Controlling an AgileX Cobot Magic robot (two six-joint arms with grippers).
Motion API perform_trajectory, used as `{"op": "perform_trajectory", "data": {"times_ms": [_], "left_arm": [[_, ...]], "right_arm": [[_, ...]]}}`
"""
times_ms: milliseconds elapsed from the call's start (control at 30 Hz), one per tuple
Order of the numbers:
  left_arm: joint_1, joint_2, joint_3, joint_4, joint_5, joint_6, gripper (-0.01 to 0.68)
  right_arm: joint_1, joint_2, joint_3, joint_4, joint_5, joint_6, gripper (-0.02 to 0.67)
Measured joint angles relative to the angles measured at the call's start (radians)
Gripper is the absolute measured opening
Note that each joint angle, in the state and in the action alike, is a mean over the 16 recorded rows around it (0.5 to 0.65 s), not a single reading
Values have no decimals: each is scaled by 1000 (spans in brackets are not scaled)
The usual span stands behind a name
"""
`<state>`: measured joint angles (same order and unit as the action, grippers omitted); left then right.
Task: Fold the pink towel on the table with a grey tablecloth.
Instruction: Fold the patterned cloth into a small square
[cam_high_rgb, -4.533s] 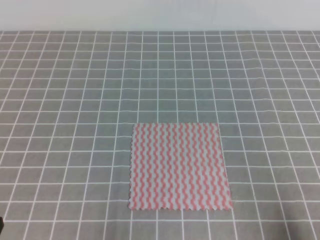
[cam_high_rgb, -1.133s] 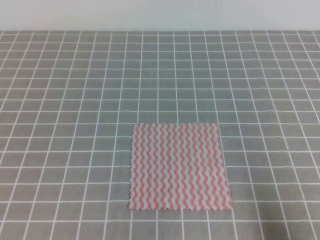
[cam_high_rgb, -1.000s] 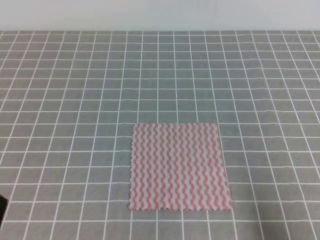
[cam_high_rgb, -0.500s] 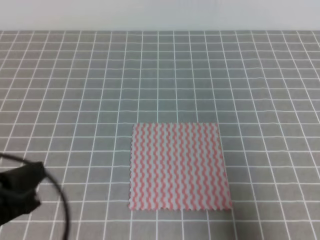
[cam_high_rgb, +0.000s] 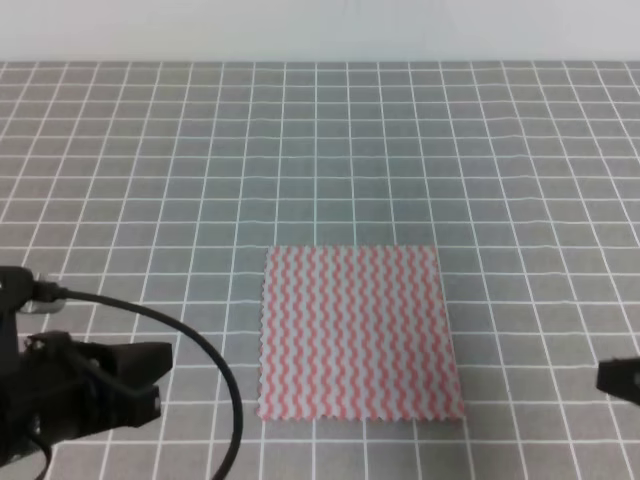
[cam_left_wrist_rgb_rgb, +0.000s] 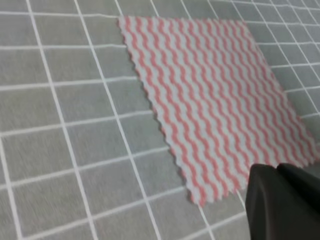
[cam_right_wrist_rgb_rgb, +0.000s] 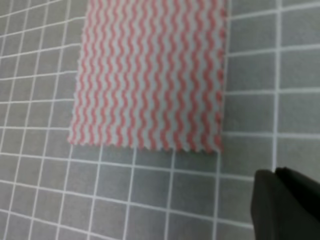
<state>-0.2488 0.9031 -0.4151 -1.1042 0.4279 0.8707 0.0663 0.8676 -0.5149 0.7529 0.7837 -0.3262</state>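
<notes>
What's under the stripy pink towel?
The pink towel lies flat on the grey tablecloth, whose white grid lines run up to its edges. Whatever lies beneath the towel itself is covered.

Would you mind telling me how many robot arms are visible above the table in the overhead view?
2. The black left arm is at the lower left beside the pink wavy-striped towel; the right arm just enters at the right edge.

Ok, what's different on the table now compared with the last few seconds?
The left arm's gripper has come in from the lower left edge toward the pink towel, and the right gripper has just entered at the right edge. Neither touches it. The towel lies flat and unfolded on the grey tablecloth, where it was.
</notes>
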Motion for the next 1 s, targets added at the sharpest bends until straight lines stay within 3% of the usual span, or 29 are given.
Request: {"op": "perform_trajectory", "data": {"times_ms": [267,500,633,1000], "left_arm": [[-69,14,0,-44,-71,38,-1],[-84,14,0,-58,-86,53,-1],[-84,14,0,-59,-86,57,0],[-84,13,0,-59,-89,65,-1]], "right_arm": [[190,210,-106,7,-82,19,-16],[353,393,-156,-11,-172,70,-7],[393,474,-168,-18,-206,85,53],[397,596,-172,31,-283,92,247]]}}
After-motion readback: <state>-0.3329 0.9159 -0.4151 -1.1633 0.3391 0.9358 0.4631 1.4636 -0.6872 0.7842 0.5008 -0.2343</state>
